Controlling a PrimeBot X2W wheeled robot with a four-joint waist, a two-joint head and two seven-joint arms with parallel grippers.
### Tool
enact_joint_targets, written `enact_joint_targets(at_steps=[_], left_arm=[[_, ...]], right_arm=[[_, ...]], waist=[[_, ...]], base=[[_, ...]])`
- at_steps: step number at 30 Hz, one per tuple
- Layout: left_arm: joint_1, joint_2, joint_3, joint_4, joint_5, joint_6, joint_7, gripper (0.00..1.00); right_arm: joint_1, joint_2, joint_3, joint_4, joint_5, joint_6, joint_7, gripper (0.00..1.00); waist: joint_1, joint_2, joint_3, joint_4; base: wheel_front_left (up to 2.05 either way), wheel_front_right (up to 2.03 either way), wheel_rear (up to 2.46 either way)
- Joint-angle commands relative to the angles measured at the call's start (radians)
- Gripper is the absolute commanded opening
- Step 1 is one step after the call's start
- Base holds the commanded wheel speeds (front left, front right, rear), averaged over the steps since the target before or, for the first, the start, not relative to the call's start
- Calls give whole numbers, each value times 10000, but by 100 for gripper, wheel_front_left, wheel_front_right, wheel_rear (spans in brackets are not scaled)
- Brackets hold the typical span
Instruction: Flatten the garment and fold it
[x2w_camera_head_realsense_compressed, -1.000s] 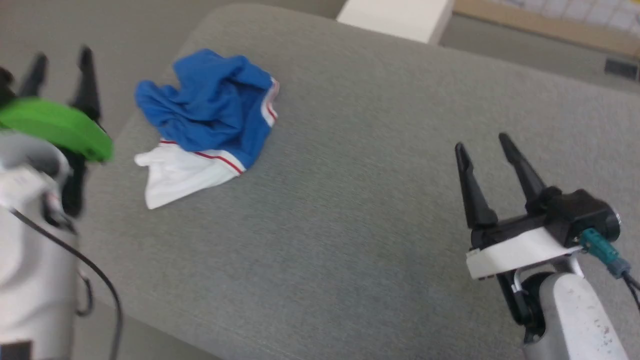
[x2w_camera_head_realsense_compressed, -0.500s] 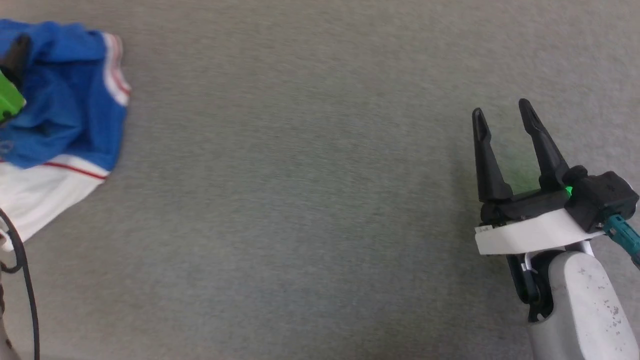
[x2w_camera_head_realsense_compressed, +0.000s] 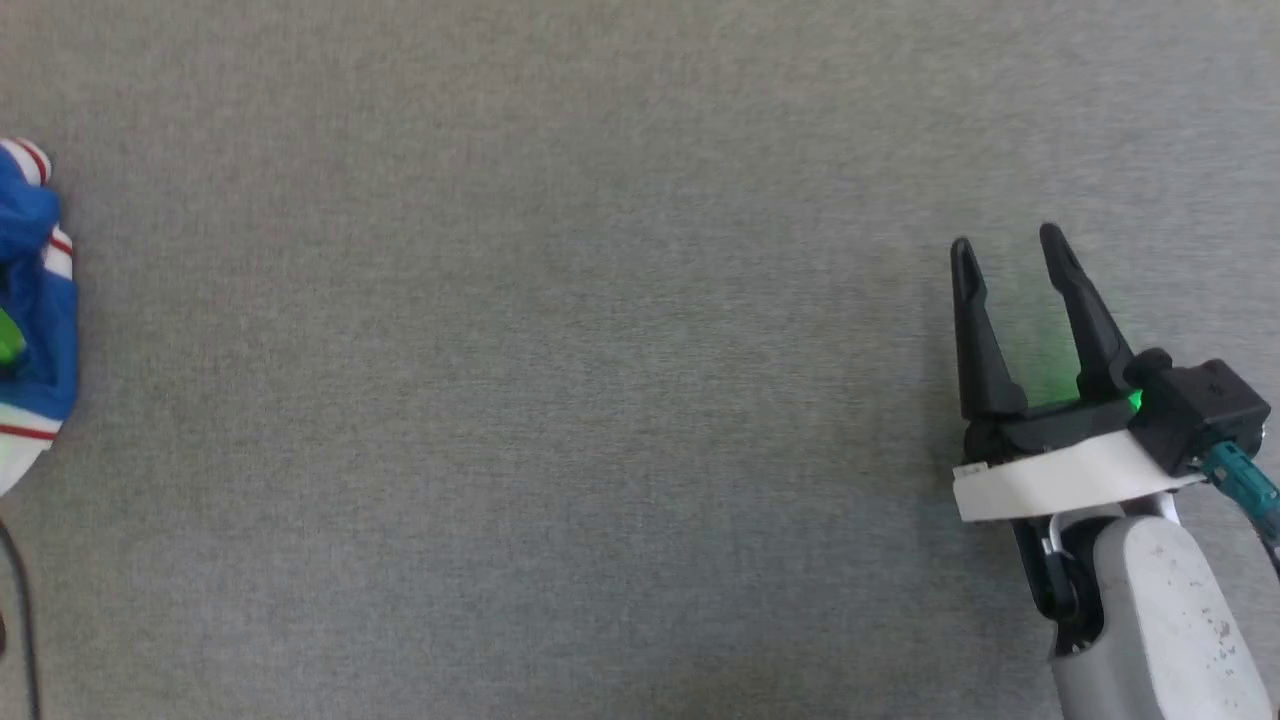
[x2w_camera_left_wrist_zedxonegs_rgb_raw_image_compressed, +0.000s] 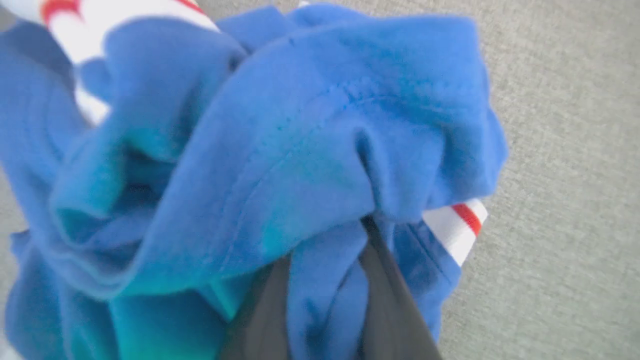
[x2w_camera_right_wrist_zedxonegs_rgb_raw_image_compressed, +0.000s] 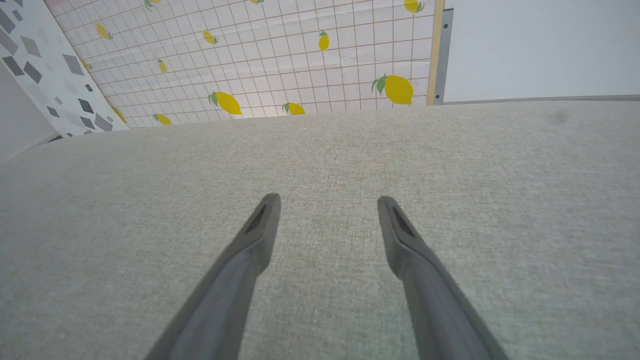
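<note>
The garment (x2w_camera_left_wrist_zedxonegs_rgb_raw_image_compressed: 300, 140), bright blue with white cuffs and thin red stripes, lies crumpled on the grey cloth surface. In the head view a strip of the garment (x2w_camera_head_realsense_compressed: 35, 300) shows at the left edge. My left gripper (x2w_camera_left_wrist_zedxonegs_rgb_raw_image_compressed: 327, 245) is pushed into the heap. Its fingers (x2w_camera_left_wrist_zedxonegs_rgb_raw_image_compressed: 395, 310) stand close together with a blue fold pinched between them, and the tips are buried under cloth. My right gripper (x2w_camera_head_realsense_compressed: 1007, 242) hovers open and empty over bare surface far to the right. In its own wrist view the right gripper (x2w_camera_right_wrist_zedxonegs_rgb_raw_image_compressed: 329, 202) has nothing between its fingers.
The grey cloth-covered surface (x2w_camera_head_realsense_compressed: 560, 400) stretches wide between the garment and my right arm. Beyond its far edge stand a wall (x2w_camera_right_wrist_zedxonegs_rgb_raw_image_compressed: 300, 55) with a lemon-print grid and a plain white panel (x2w_camera_right_wrist_zedxonegs_rgb_raw_image_compressed: 540, 50).
The head camera has swung down and to the right, so the garment now sits at the view's left edge. My left gripper went from beside the garment into it. The right gripper has moved down and sideways.
</note>
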Motion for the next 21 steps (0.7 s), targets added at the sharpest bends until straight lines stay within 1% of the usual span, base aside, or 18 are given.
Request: enact_joint_targets(at_steps=[1, 3, 4, 6, 9, 12, 14, 18, 21], left_arm=[[579, -261, -216, 199, 276, -28, -394, 0], [577, -84, -174, 16, 645, -55, -1364, 0], [457, 157, -215, -334, 1226, -138, -2833, 0], [270, 236, -331, -528, 1593, -245, -3820, 0], [-237, 276, -682, -753, 2055, -496, -4935, 0], [-871, 90, -1112, -993, 2370, -680, -5672, 0], [-1313, -200, -1455, -1195, 2496, -789, -6029, 0], [-2049, -1039, -2263, -1560, 2675, -931, -6425, 0], [-2336, -1826, -2835, -1683, 2637, -1026, -6643, 0]], right_arm=[[132, 3, -63, 62, 55, -15, -69, 100], [285, 3, -150, 154, 61, -15, -87, 100], [634, 3, -271, 302, 145, -15, -111, 100], [873, 3, -330, 352, 212, -15, -113, 100], [1209, 3, -419, 360, 247, -15, -78, 100], [1462, 3, -506, 311, 242, -15, -30, 100], [1607, 3, -579, 284, 252, -15, 8, 100], [1877, 3, -649, 212, 276, -15, 81, 100], [2025, 3, -634, 140, 310, -15, 151, 100]], waist=[[0, -1, -1046, 123], [0, -1, -1606, 161], [0, -1, -2568, 192], [0, -1, -3088, 189], [0, -1, -3725, 155], [0, -1, -4184, 71], [0, -1, -4425, -10], [0, -1, -4805, -243], [0, -1, -5023, -513]], base=[[0, 0, 0], [0, 0, 0], [0, 0, 0], [0, 0, 0], [0, 0, 0], [0, 0, 0], [0, 0, 0], [0, 0, 0], [0, 0, 0]])
